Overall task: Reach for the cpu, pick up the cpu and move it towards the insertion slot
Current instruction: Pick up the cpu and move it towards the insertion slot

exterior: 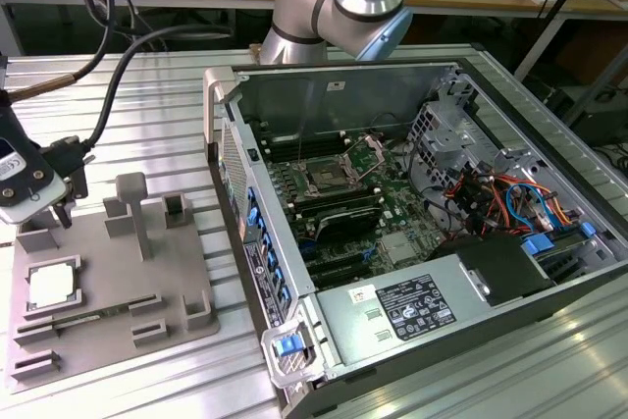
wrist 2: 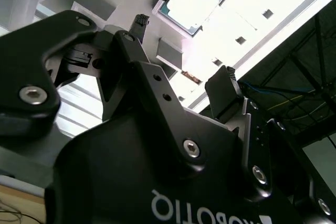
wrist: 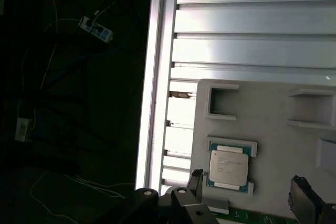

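Note:
The cpu (exterior: 51, 285) is a pale silvery square lying flat in a frame on the grey fixture plate (exterior: 108, 326), at the exterior view's left. My gripper (exterior: 54, 208) hovers just above and behind it, apart from it. In both wrist views the black fingers (wrist 2: 140, 22) stand spread with nothing between them. The cpu (wrist 2: 193, 1) lies beyond the tips of the gripper (wrist 2: 184, 56). In the first wrist view the cpu (wrist: 228, 167) sits close to the gripper (wrist: 248, 190). The insertion slot (exterior: 324, 181) is the metal-framed socket on the green board inside the open computer case.
Upright grey posts (exterior: 132, 205) and small frames rise from the fixture plate near the gripper. The open computer case (exterior: 412, 233) fills the exterior view's right, its side wall (exterior: 245, 213) facing the fixture. The slatted aluminium table's edge (wrist: 152, 77) runs close beside the plate.

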Robot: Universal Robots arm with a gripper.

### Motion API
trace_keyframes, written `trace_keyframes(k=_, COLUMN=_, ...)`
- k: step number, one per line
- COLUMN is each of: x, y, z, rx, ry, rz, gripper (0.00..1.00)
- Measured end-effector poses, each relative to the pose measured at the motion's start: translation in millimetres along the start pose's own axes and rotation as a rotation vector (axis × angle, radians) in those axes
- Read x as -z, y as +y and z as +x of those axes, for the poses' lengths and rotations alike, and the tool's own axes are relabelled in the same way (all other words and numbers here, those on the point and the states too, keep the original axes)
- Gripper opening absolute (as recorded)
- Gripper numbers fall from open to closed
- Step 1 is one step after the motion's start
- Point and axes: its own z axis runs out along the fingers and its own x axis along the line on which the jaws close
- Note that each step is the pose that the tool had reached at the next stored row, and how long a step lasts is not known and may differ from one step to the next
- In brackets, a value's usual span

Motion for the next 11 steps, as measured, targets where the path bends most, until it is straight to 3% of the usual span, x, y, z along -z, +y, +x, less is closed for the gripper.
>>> trace_keyframes(k=5, x=-6.5, y=-0.3, z=0.1, rx=-0.036, ry=-0.001, rz=0.0008, gripper=0.73)
trace_keyframes(k=11, x=-7.6, y=-0.3, z=0.2, rx=-0.037, ry=-0.0012, rz=0.0004, gripper=0.73)
